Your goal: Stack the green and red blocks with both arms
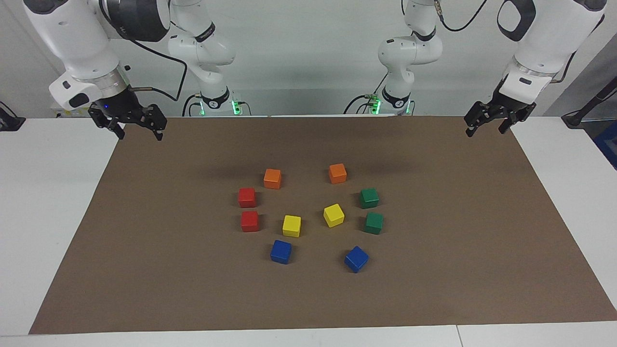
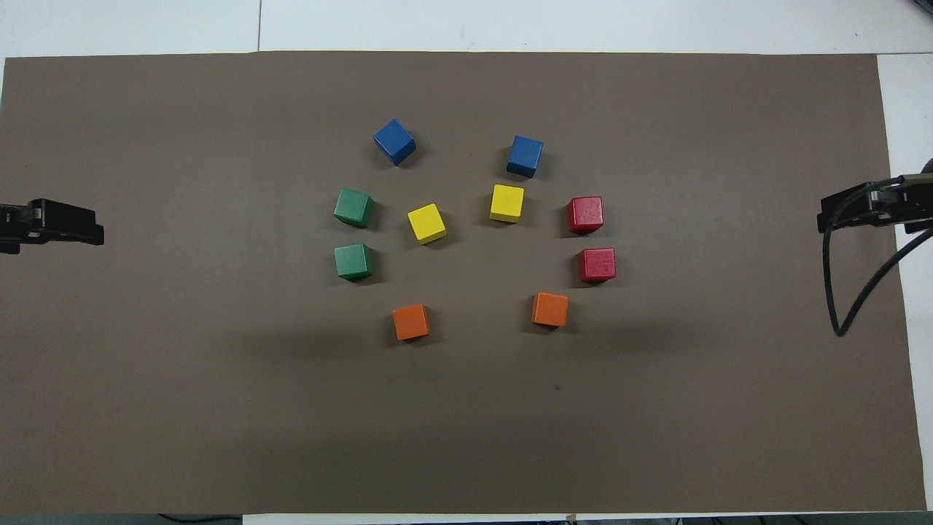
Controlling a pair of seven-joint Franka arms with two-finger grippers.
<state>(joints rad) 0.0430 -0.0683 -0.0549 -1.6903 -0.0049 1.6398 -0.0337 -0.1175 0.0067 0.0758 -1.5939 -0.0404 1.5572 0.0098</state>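
Observation:
Two green blocks (image 1: pixel 369 197) (image 1: pixel 373 223) sit side by side on the brown mat, toward the left arm's end of the cluster; from overhead they are the green blocks (image 2: pixel 354 207) (image 2: pixel 353 262). Two red blocks (image 1: pixel 247 197) (image 1: pixel 249 221) sit toward the right arm's end, seen from overhead as the red blocks (image 2: pixel 585 214) (image 2: pixel 597 265). All lie apart, none stacked. My left gripper (image 1: pixel 486 131) hangs open and empty over the mat's edge at its own end. My right gripper (image 1: pixel 140 134) hangs open and empty over the mat's edge at its end. Both are well away from the blocks.
Among the task blocks lie two orange cubes (image 1: pixel 272 179) (image 1: pixel 337 173) nearest the robots, two yellow cubes (image 1: pixel 291 226) (image 1: pixel 333 215) in the middle and two blue cubes (image 1: pixel 281 251) (image 1: pixel 356 259) farthest out. The brown mat (image 1: pixel 144 270) covers most of the white table.

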